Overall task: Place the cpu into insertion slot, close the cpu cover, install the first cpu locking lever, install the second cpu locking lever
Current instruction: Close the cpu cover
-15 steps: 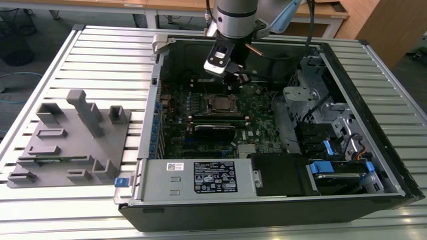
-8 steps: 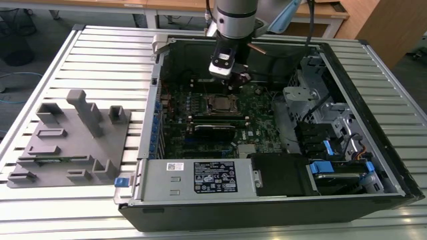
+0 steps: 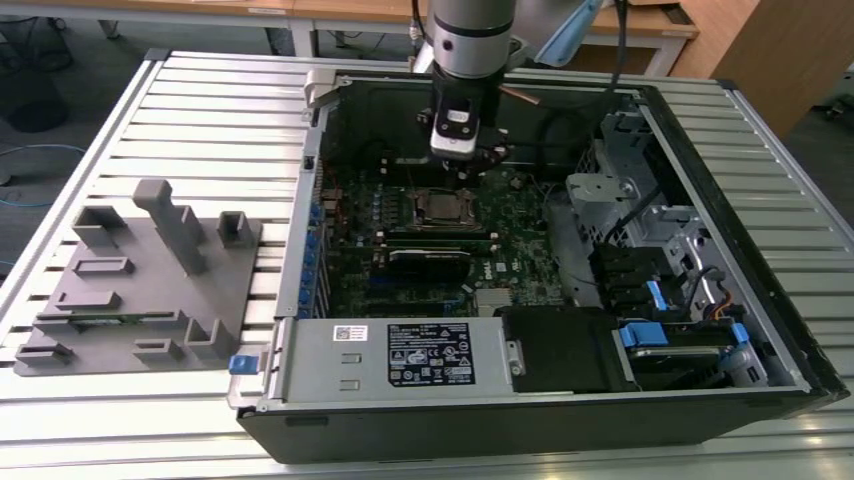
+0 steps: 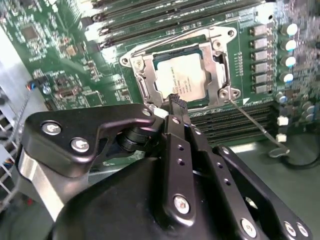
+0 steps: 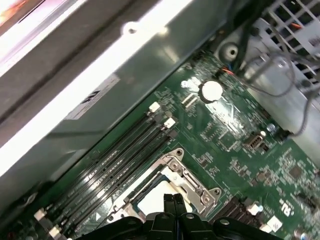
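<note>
Jaws of the gripper (image 3: 461, 160) are staying out of clear sight in the exterior view, so there I cannot tell their state; the arm is hanging inside the open computer case (image 3: 747, 250), over the green motherboard (image 3: 521, 240); the cpu (image 3: 446, 207) is lying just past the fingertips, on the side toward the camera; a grey holder (image 3: 134, 270) is resting well apart from the jaws, outside the case at the exterior view's left.

In the second wrist view the gripper (image 4: 175, 100) is showing its black fingers pressed together with nothing between them; the cpu is sitting in the insertion slot (image 4: 221, 62) just beyond the fingertips; the cpu cover (image 4: 142, 75) is lying flat over it, the silver top looking through its window; the fingertips are standing at the cover's near edge, touching or not I cannot tell; a thin wire locking lever (image 4: 255, 127) is reaching out from a cover corner near the jaws, across the memory slots (image 4: 220, 122).

In the first wrist view the gripper (image 5: 174, 200) is again showing two fingertips side by side, closed against each other; the cover is lying directly under them; a round coin battery (image 5: 211, 90) is sitting farther beyond.
</note>
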